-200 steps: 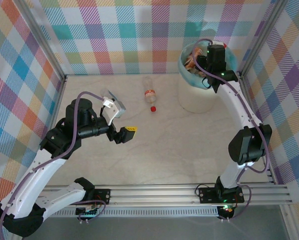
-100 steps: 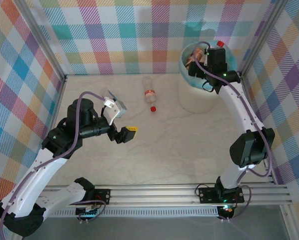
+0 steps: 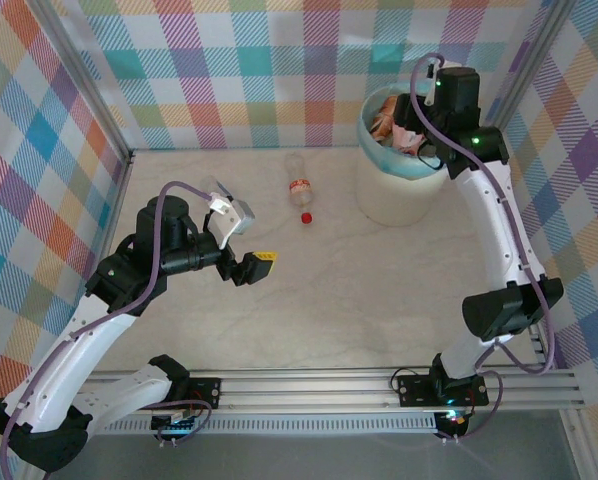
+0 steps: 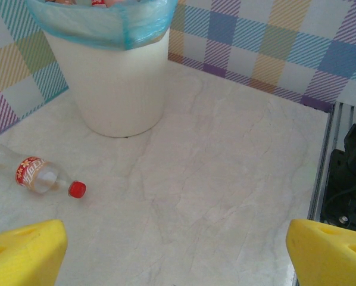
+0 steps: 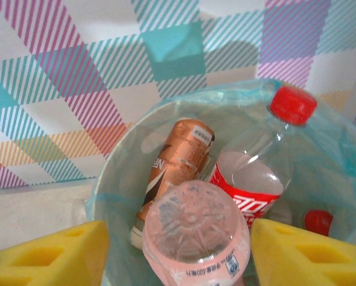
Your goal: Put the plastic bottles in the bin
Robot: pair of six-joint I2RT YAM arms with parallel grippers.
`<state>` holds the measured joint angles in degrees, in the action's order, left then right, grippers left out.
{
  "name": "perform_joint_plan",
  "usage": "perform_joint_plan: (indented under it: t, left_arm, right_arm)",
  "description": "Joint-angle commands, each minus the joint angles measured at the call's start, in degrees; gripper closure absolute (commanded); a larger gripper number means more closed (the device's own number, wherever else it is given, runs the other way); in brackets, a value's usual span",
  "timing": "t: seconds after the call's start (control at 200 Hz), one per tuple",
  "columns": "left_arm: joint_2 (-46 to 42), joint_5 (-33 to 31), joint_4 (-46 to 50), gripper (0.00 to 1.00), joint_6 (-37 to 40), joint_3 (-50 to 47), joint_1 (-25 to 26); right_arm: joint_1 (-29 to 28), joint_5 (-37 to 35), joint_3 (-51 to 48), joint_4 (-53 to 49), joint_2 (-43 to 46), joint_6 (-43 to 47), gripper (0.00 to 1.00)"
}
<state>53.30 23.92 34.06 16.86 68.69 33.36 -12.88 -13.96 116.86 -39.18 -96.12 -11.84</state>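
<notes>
One clear plastic bottle (image 3: 298,180) with a red label and a red cap lies on the table left of the bin (image 3: 394,195); it also lies at the left of the left wrist view (image 4: 32,174). The white bin (image 4: 115,89) has a teal liner. My right gripper (image 5: 178,250) hangs above the bin's mouth and is open. Below it a pink bottle (image 5: 196,235) stands base-up, with a gap to the left finger. A red-labelled clear bottle (image 5: 255,179) and a copper one (image 5: 178,158) lie beside it. My left gripper (image 4: 178,250) is open over bare table.
Checked walls close in the table at the back and both sides. A metal rail (image 3: 309,385) with the arm bases runs along the near edge. Bare marble-patterned tabletop (image 3: 359,290) spreads between the arms.
The right gripper has risen out of the bin and drawn back toward the rear wall. The left arm has stayed where it was.
</notes>
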Motion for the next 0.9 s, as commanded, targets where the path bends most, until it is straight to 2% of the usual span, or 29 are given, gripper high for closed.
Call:
perform_joint_plan:
  t: [0.0, 0.13, 0.21, 0.425, 0.575, 0.725, 0.895]
  left_arm:
    - [-0.2, 0.7, -1.6, 0.06, -0.9, -0.3, 0.4]
    - [-0.1, 0.8, -1.5, 0.06, -1.2, -0.5, 0.4]
    - [-0.1, 0.4, -1.0, 0.06, -1.1, -0.7, 0.4]
    - [-0.7, -0.1, -0.7, 0.06, -1.0, -1.3, 0.3]
    - [0.0, 0.0, -0.4, 0.06, -0.9, -0.8, 0.3]
    - [0.2, 0.2, -0.6, 0.06, -0.9, -0.8, 0.4]
    - [-0.2, 0.2, -0.5, 0.06, -1.2, -0.7, 0.4]
  right_arm:
    - [0.0, 2.4, 4.7, -2.0, -3.9, -0.6, 0.47]
    - [0.0, 2.4, 8.7, -5.0, -8.4, -0.4, 0.57]
    - [0.0, 2.3, 7.8, -7.1, -9.9, -1.0, 0.59]
    - [0.0, 3.5, -11.2, -1.1, -6.2, -4.1, 0.63]
    - [0.4, 3.7, -16.3, -0.2, -7.2, -4.9, 0.64]
    - [1.2, 4.9, -14.9, -0.5, -9.8, -4.7, 0.63]
    - [1.2, 6.4, -6.5, -4.0, -12.0, -4.2, 0.60]
